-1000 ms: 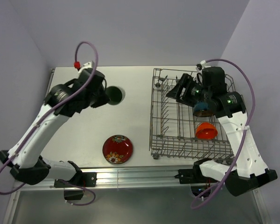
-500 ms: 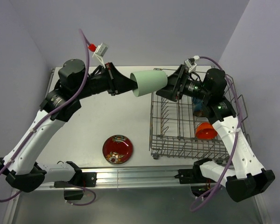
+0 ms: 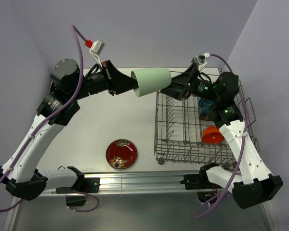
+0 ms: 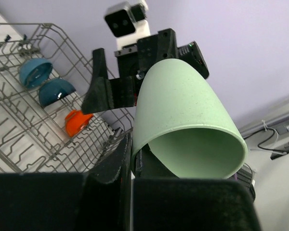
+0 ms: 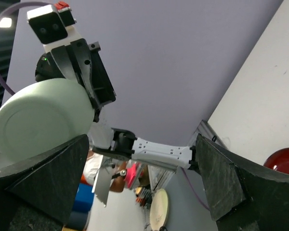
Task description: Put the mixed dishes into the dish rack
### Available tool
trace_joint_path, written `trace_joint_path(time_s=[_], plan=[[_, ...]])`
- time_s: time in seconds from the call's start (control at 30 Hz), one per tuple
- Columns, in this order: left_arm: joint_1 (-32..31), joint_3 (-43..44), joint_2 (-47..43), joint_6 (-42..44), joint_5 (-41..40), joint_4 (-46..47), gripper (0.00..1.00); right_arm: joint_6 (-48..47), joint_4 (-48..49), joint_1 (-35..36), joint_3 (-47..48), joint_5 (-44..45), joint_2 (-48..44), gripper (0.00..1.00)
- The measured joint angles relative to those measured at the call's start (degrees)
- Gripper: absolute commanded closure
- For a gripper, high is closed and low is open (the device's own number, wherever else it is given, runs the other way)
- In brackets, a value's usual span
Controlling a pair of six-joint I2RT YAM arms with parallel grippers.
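My left gripper (image 3: 133, 84) is shut on the rim of the pale green cup (image 3: 152, 82). It holds the cup on its side in the air, just left of the dish rack (image 3: 176, 144). In the left wrist view one finger is inside the cup (image 4: 183, 120) and one outside (image 4: 131, 144). My right gripper (image 3: 172, 88) is open, right at the cup's base, and the cup (image 5: 38, 118) is not between its fingers (image 5: 142, 163). An orange-red bowl (image 3: 213, 134) and a blue bowl (image 3: 204, 104) sit in the rack. The red patterned plate (image 3: 121, 154) lies on the table.
In the left wrist view a second, darker bowl (image 4: 57, 91) sits in the rack beside the blue one (image 4: 35, 72), with the orange-red bowl (image 4: 77, 122) below. Upright tines fill the rack's left half. Purple walls stand close at the left and right.
My left gripper lifted the cup higher and carried it right, towards the rack. My right gripper rose from above the rack and swung left to the cup's base.
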Motion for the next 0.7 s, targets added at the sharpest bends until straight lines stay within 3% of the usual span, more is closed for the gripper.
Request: trace_joint_path(time_s=[0.27, 0.53, 0.7], plan=[[2.82, -2.62, -0.72, -0.9, 0.28, 0.44, 1.0, 1.01, 0.46, -5.55, -0.31, 1.57, -3.93, 0.01], [4.15, -3.23, -0.72, -1.77, 1.81, 0.9, 1.0, 11.26, 14.56, -5.33, -0.46, 0.22, -2.6, 0.02], [4.2, -3.85, -0.63, -2.62, 3.15, 2.03, 1.0, 13.92, 18.27, -3.85, -0.46, -0.22, -0.9, 0.02]])
